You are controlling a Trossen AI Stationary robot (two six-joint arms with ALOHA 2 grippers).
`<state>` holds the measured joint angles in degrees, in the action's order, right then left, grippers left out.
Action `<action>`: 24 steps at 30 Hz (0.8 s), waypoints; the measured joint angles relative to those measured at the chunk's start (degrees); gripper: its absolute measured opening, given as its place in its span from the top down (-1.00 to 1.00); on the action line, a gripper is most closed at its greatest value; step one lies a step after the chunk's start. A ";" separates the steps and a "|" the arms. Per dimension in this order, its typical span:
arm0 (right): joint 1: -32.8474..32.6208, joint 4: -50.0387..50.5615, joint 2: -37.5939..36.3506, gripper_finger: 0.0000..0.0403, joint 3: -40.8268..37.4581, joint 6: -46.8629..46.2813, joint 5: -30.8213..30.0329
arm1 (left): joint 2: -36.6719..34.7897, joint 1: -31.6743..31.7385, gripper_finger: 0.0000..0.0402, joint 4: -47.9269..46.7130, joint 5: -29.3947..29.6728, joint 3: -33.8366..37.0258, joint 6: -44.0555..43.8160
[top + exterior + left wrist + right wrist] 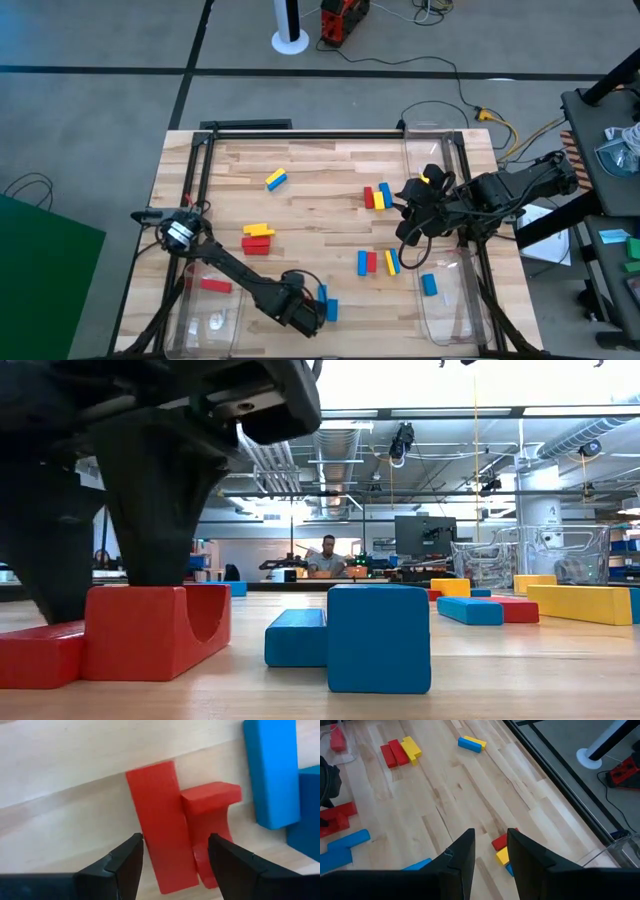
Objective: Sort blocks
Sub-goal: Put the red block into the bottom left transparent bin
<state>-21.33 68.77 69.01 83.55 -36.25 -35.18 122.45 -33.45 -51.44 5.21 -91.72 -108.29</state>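
While the right gripper [412,205] hovers narrowly parted at three o'clock, the left gripper [175,855], jaws wide, straddles red blocks [160,845] at six o'clock.

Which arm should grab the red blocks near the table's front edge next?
Left. Its pincer is open, straddling the red blocks. The right pincer hovers over the far right side, open and empty.

No legible text or labels anywhere

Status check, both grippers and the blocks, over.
Left gripper open, straddling flat red block and notched red block. Right gripper open, empty, above table. Blue blocks adjacent.
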 joint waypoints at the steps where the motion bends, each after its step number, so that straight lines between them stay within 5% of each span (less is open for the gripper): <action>1: -0.01 0.00 0.00 0.50 0.00 0.02 0.00 | -0.02 0.00 0.01 -0.08 0.20 -0.05 0.10; 7: 0.00 0.00 0.02 0.55 0.00 0.07 -0.01 | -0.24 0.12 0.01 0.31 2.01 -1.69 2.78; 14: 0.01 -0.06 0.02 0.50 -0.02 0.04 -0.02 | -0.35 -0.05 0.01 -10.54 2.01 -4.81 2.57; 24: -0.01 -0.04 0.02 0.47 -0.09 -0.11 -0.42 | 0.56 -0.11 0.01 -3.59 2.23 -4.09 5.20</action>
<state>-21.34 68.73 69.04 83.46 -36.36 -35.59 123.02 -33.56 -55.03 7.44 -95.81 -103.09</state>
